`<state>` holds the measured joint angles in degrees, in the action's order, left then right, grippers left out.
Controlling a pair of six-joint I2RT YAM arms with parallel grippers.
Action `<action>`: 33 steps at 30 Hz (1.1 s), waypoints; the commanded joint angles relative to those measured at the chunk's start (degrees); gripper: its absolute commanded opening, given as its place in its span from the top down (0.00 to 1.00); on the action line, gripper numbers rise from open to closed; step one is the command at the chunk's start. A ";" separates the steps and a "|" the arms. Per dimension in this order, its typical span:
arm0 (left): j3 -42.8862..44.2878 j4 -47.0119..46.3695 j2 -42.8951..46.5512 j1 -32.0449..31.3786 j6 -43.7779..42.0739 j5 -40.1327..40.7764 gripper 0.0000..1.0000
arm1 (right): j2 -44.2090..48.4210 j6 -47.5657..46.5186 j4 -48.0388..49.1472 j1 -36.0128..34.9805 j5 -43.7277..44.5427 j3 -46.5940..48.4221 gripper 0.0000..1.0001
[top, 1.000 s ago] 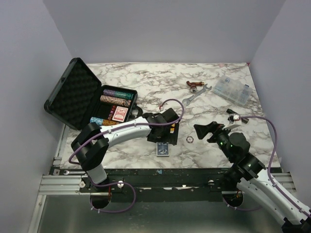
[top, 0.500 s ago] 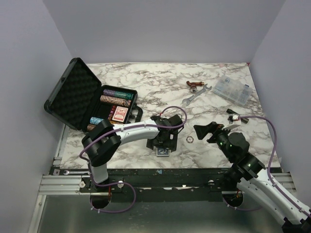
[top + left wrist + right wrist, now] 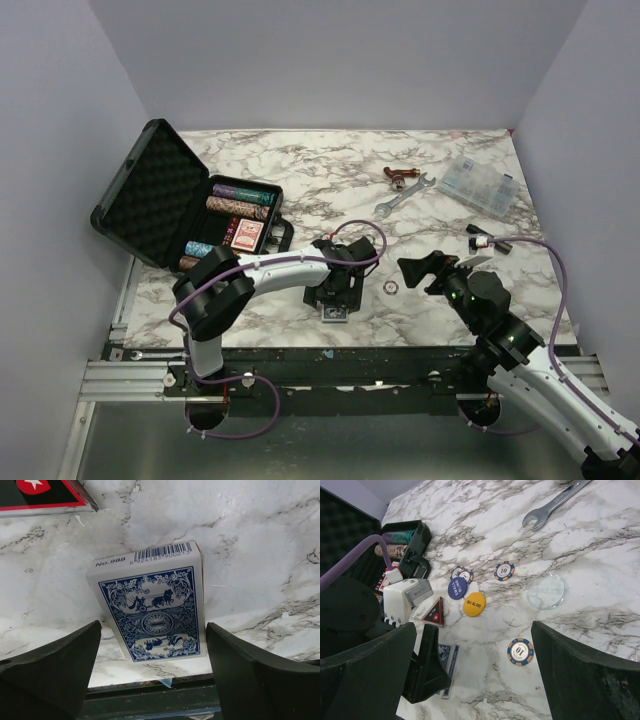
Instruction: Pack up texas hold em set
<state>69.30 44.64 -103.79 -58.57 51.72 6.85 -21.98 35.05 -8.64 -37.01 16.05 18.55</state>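
The black briefcase (image 3: 148, 198) lies open at the left, with chip rows (image 3: 240, 201) and a red deck (image 3: 247, 234) inside. The blue deck (image 3: 155, 610) lies flat on the marble near the front edge. My left gripper (image 3: 154, 635) is open and low over it, one finger on each side, not touching; it also shows in the top view (image 3: 336, 305). My right gripper (image 3: 425, 270) is open and empty above the table. Loose beside the left arm are a triangular disc (image 3: 434, 612), a yellow disc (image 3: 474, 603), a blue disc (image 3: 457, 587) and four chips (image 3: 504, 570) (image 3: 521, 651).
A clear round disc (image 3: 545, 591) lies near the chips. A silver wrench (image 3: 405, 192) and a reddish-brown tool (image 3: 400, 175) lie at the back. A clear compartment box (image 3: 481, 185) stands at the back right. The table's front edge (image 3: 150, 695) is just beyond the blue deck.
My left gripper has swung toward the front edge and come down over the blue deck, jaws open around it. The right arm has barely moved.
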 commanded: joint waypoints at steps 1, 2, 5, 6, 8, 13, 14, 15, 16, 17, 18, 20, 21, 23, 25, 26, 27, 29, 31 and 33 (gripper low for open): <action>0.83 -1.02 -2.09 0.47 -1.92 1.14 0.17 | -0.35 -0.59 0.29 0.10 1.00 -0.79 0.00; 0.92 -1.26 -2.21 0.56 -2.19 1.13 0.20 | -0.50 -0.51 0.29 0.10 0.90 -0.79 0.00; 1.19 -1.02 -2.08 0.71 -3.38 1.59 0.34 | -0.85 -0.47 0.28 0.09 0.71 -0.81 0.00; 1.19 -0.67 -1.76 0.82 -3.96 2.02 0.38 | -0.86 -0.40 0.27 0.09 0.67 -0.79 0.00; 0.85 -0.22 -0.59 1.13 -5.97 2.86 0.44 | -0.87 -0.36 0.29 0.10 0.77 -0.79 0.00; -0.23 -0.33 5.66 2.91 -18.37 5.05 0.55 | -0.63 -0.42 0.28 0.10 0.90 -0.88 0.00; -0.22 0.05 7.15 3.66 -20.99 5.65 0.56 | -0.59 -0.42 0.23 0.10 0.86 -0.88 0.00; -0.15 0.48 9.03 4.93 -24.79 5.88 0.61 | -0.53 -0.42 0.25 0.10 0.91 -0.88 0.00; 0.00 1.04 10.51 6.29 -27.36 6.38 0.64 | -0.52 -0.42 0.37 0.10 0.82 -0.96 0.00; -0.02 1.60 12.40 8.39 -29.79 7.33 0.65 | -0.51 -0.34 0.35 0.11 0.77 -0.97 0.00; -0.16 1.68 14.40 10.98 -32.05 7.59 0.65 | -0.56 -0.45 0.46 0.08 0.79 -0.97 0.00; -0.65 1.15 17.48 16.43 -37.67 5.35 0.65 | -0.50 -0.50 0.43 0.10 0.85 -1.05 0.00; -0.43 1.25 18.50 18.76 -40.23 5.20 0.66 | -0.50 -0.47 0.53 0.06 0.87 -1.06 0.00; -0.66 0.66 20.25 23.07 -44.59 9.46 0.70 | -0.38 -0.55 0.55 0.09 1.04 -1.06 0.00; -2.90 -3.10 23.04 25.64 -48.69 15.42 0.70 | -0.26 -0.75 0.48 0.10 1.01 -0.97 0.00; -4.10 -5.82 24.24 26.89 -50.83 16.89 0.70 | -0.28 -0.78 0.51 0.10 0.98 -0.89 0.00; -5.23 -8.01 25.39 28.75 -52.23 18.09 0.71 | -0.35 -0.87 0.49 0.10 0.95 -0.84 0.00; -5.69 -11.11 26.51 32.59 -55.30 18.60 0.71 | -0.58 -0.95 0.55 0.06 0.71 -0.73 0.00; -3.67 -11.42 26.28 35.62 -57.51 18.62 0.72 | -0.76 -0.95 0.49 0.10 0.30 -0.62 0.00; -2.94 -14.51 25.53 37.88 -62.33 19.27 0.73 | -0.79 -0.90 0.38 0.10 -0.05 -0.53 0.00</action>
<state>64.25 38.35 -78.65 -25.61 1.28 21.21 -22.72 34.85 -8.64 -37.01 16.03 18.55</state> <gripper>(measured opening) 0.645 0.998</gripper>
